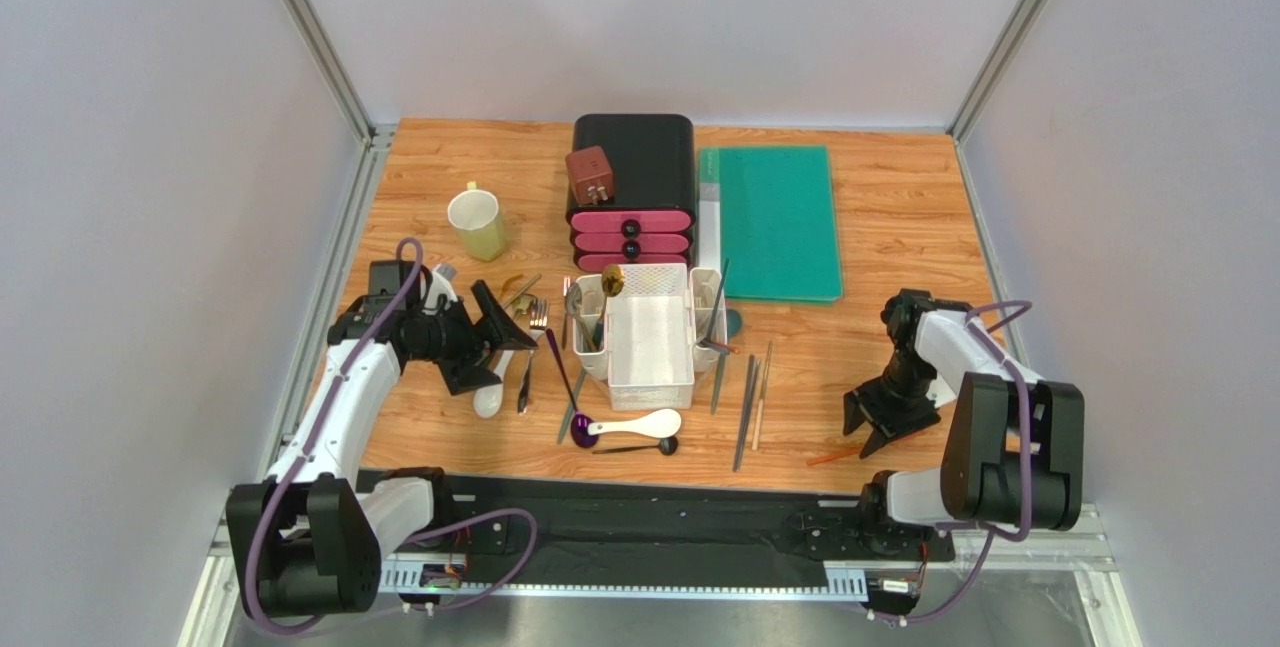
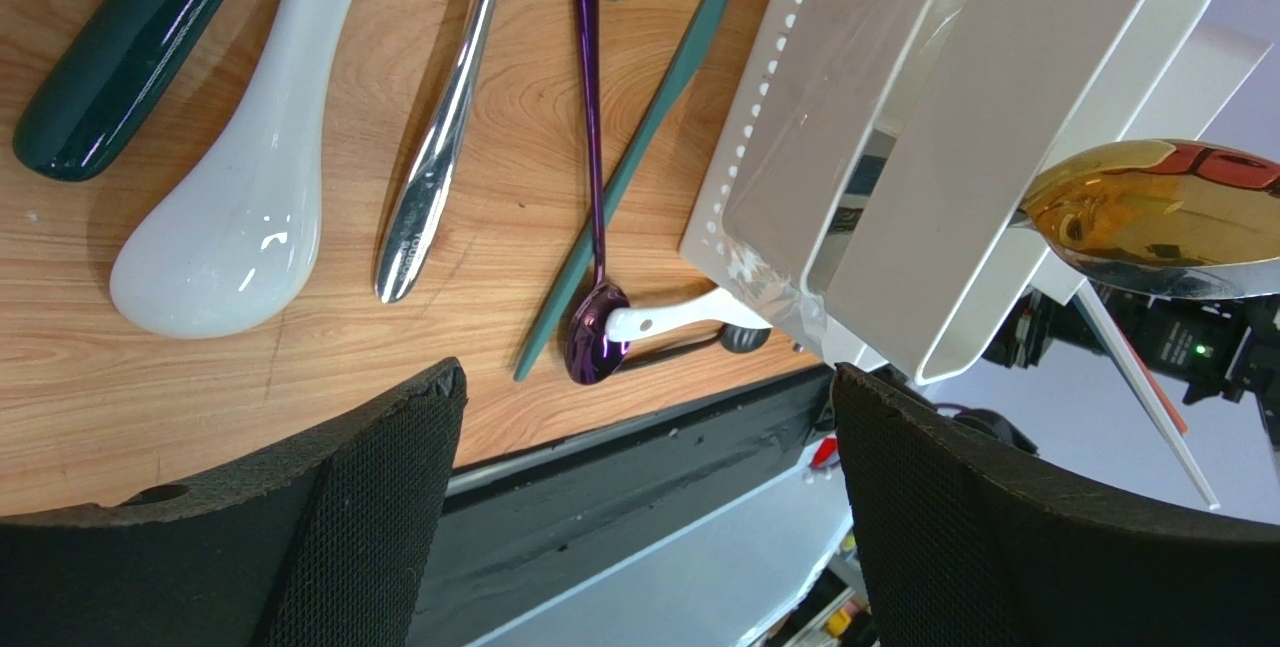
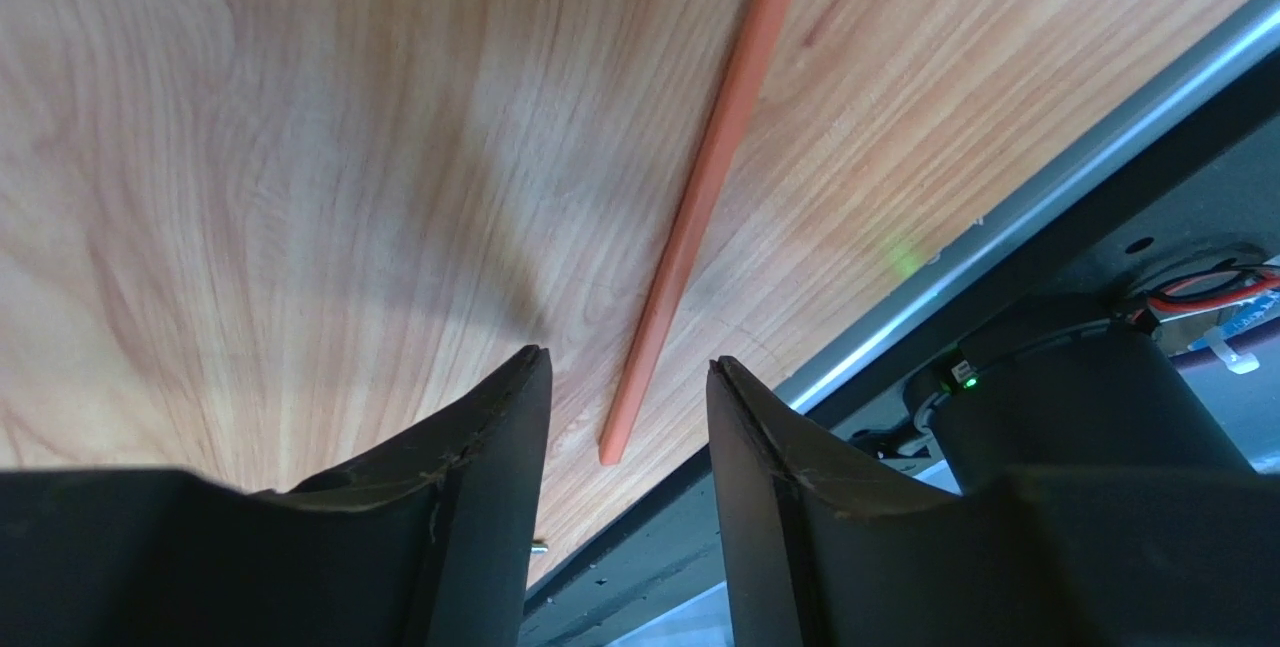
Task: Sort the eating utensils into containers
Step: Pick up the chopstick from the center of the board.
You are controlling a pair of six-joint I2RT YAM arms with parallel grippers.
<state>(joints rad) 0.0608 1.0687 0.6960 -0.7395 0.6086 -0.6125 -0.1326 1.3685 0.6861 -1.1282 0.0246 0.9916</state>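
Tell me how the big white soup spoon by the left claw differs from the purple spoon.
The white soup spoon is thick, broad and white; the purple spoon is thin, metallic, with a long stem and small bowl. The purple spoon lies nearer the caddy than the white soup spoon. Both lie on the table, outside the caddy.

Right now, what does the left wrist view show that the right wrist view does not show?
Only the left wrist view: a white ceramic spoon, a purple spoon, a gold spoon and the white caddy. Only the right wrist view: an orange chopstick lying flat, its end between the fingers of the open right pincer. Both: the wooden table.
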